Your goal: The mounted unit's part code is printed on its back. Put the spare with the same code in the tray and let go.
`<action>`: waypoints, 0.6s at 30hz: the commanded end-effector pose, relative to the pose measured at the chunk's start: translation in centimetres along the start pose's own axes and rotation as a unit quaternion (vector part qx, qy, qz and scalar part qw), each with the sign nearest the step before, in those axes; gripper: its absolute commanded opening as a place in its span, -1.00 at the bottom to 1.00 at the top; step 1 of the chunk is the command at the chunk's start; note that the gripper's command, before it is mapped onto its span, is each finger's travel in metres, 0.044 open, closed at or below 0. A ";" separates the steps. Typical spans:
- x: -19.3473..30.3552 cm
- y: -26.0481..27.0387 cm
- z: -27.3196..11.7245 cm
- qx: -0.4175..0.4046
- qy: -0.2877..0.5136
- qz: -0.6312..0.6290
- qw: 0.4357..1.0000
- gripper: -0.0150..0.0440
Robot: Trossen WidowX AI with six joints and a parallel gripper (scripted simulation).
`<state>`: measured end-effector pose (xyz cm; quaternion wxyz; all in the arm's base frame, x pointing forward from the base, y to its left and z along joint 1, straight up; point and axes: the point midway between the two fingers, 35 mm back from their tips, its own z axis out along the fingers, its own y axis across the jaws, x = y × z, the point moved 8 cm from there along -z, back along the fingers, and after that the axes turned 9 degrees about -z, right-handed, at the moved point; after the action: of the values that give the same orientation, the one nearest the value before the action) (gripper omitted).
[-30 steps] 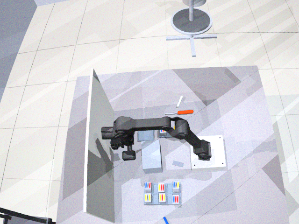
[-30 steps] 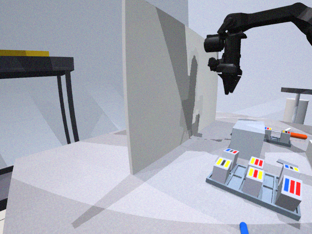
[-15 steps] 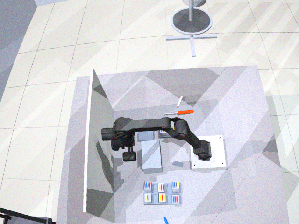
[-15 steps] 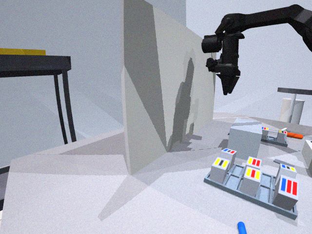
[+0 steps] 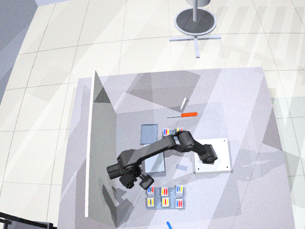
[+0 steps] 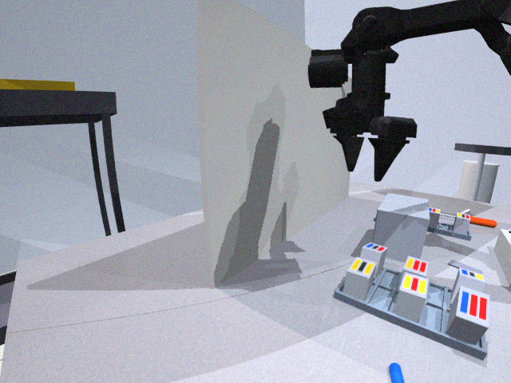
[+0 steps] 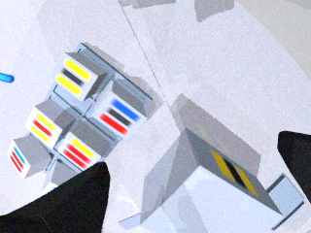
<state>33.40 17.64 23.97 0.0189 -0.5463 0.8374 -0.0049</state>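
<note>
The mounted unit (image 5: 154,160) (image 6: 400,227) (image 7: 219,204) is a pale grey-blue box. In the wrist view its back face shows a yellow-black-yellow code (image 7: 234,172). A spare with yellow, black, yellow stripes (image 5: 150,202) (image 6: 360,278) (image 7: 73,77) stands in a corner of the grey-blue rack (image 5: 165,208) (image 6: 408,322), among several spares with other codes. The flat blue tray (image 5: 148,134) (image 7: 288,194) holds nothing and lies behind the unit in the top view. My gripper (image 5: 138,186) (image 6: 364,175) (image 7: 197,157) is open and empty, high above the table between the panel and the unit.
A tall upright panel (image 5: 103,148) (image 6: 231,103) stands beside the gripper. A smaller rack with two striped blocks (image 5: 166,131) (image 6: 463,215) is beside the tray. An orange screwdriver (image 5: 189,114) (image 6: 483,222), a white stick (image 5: 183,103) and a blue stick (image 5: 168,225) (image 6: 396,373) also lie on the table.
</note>
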 end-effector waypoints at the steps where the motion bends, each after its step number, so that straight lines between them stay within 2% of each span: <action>1: -3.7 5.6 1.9 -0.005 -0.001 -0.214 0.977 1.00; 6: -5.9 10.3 3.2 -0.007 -0.003 -0.372 0.928 1.00; 17: -5.9 10.5 3.3 -0.007 -0.003 -0.376 0.927 1.00; 18: -5.9 10.4 3.5 -0.007 -0.003 -0.376 0.927 0.91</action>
<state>26.57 27.13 20.77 0.0164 -0.8152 0.5789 -0.0044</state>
